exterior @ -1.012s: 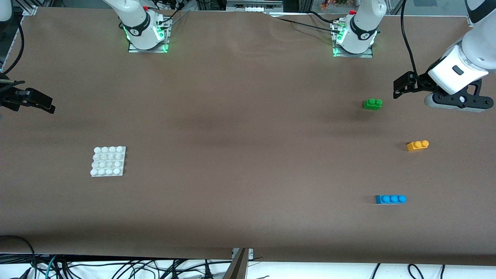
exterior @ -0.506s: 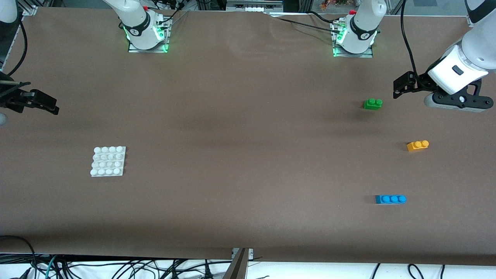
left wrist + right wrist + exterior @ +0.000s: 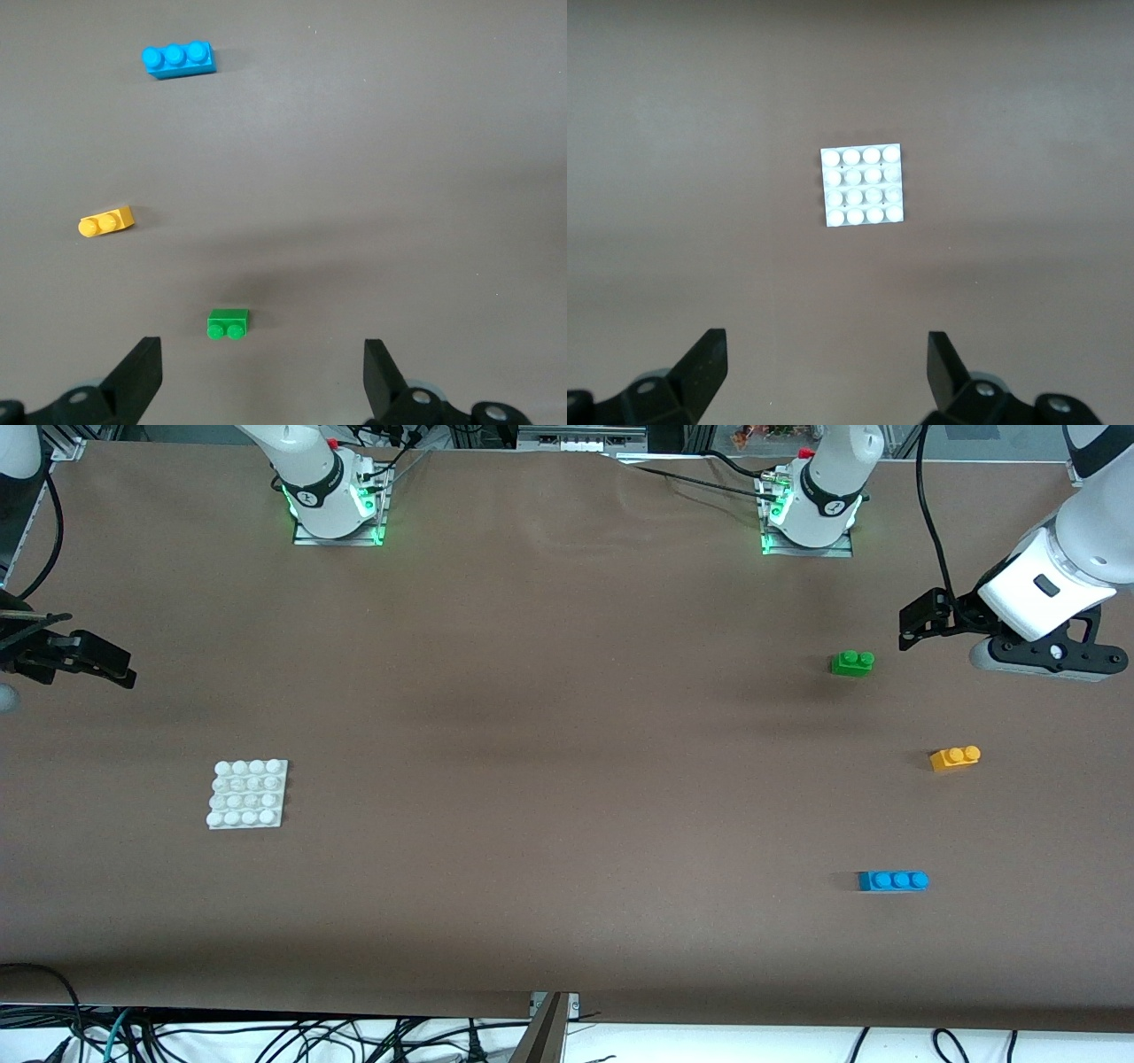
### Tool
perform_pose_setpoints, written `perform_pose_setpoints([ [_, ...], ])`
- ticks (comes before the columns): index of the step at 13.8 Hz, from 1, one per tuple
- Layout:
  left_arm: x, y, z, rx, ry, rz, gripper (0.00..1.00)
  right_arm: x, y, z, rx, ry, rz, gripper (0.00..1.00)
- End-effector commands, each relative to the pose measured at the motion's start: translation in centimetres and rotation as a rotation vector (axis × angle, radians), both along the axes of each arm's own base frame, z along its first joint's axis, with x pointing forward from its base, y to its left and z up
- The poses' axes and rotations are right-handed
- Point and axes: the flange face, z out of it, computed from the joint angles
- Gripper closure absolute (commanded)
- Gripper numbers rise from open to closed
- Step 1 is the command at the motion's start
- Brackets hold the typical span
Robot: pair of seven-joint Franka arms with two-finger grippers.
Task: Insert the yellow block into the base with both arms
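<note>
- I see the blue brick nearest the front camera.
- The base lies toward the right arm's end of the table.
- The yellow block lies farther, the green brick farthest.
- Left gripper and right gripper hang released, holding nothing.
- I read no writing anywhere.

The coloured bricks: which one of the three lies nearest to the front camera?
The blue brick, the only one with three studs. The yellow block and the green brick lie farther from that camera.
</note>
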Motion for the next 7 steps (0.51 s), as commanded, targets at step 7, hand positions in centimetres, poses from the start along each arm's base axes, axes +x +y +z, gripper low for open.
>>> perform_pose_setpoints([
  [7,-0.29,0.05,0.67,0.012,0.0,0.006,0.0,0.21,-0.07,0.46,0.001,-0.007,0.011,0.0],
])
